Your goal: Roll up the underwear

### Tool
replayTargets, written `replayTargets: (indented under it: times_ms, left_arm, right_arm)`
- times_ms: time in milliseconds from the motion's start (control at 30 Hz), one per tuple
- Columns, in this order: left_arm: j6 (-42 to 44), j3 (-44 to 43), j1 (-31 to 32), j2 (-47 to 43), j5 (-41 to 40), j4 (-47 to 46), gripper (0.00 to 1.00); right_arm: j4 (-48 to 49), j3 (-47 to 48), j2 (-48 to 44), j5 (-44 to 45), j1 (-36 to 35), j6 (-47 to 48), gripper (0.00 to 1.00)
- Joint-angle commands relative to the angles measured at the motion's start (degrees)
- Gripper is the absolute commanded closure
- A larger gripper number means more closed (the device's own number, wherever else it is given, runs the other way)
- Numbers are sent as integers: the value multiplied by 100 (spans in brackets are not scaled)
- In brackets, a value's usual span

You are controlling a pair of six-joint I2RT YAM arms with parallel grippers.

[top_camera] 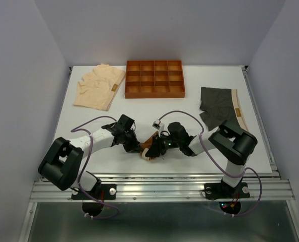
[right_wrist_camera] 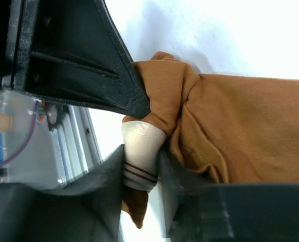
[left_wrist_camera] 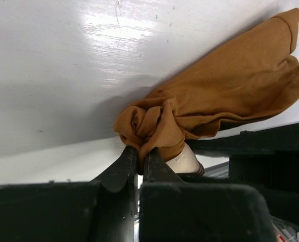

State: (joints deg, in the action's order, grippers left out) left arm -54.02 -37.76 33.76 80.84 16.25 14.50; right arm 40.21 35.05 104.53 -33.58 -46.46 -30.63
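Left wrist view has my left jaws clenched on a bunched fold of the rust-brown briefs (left_wrist_camera: 225, 85). They pinch thin cloth at the lower centre of the frame, while the rest of the garment fans toward the upper right across the tabletop (left_wrist_camera: 64, 75). Seen from the right wrist, my right jaws are opening around the cream waistband (right_wrist_camera: 139, 151), which is curled into a small thick roll between them at the lower left of the frame. Overhead, this pair sits at the lower centre, between my two arms. The dark grey briefs (top_camera: 217, 103) lie flat at the right, the peach briefs (top_camera: 99, 86) at the upper left and the tray (top_camera: 154, 95) at the top centre, all well apart from what I hold.

I judge the cloth light, limp and stretchy. It creases wherever I pinch, holds no shape by itself, and a roll would likely spring loose if let go. It is not fragile, and the knit looks grippy rather than slick. The waistband is the firmest part, so it seems the best place to hold. Loose single layers would probably just slide and bunch.
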Motion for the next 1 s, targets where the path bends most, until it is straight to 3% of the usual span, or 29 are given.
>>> replayTargets:
  times_ms: [0,100,267,467,967]
  left_arm:
    - [14,-65,87,126,-517,307,100]
    - [-38,-214,131,-190,-877,710,100]
    - [-100,-671,157,-498,-1439,1764,100]
    - [-65,-909,157,-604,-1476,2416,100]
    - [-178,-1559,245,186,-1089,3515,100]
  right_arm:
    - [-1602,89,-116,827,40,1269,54]
    - [-2137,291,-634,1133,-196,1821,43]
    - [-2745,555,-1355,1878,-680,2420,33]
    - [-3027,661,-1769,3085,-1294,2825,32]
    - [-2598,1276,-1568,4360,-2771,3433,29]
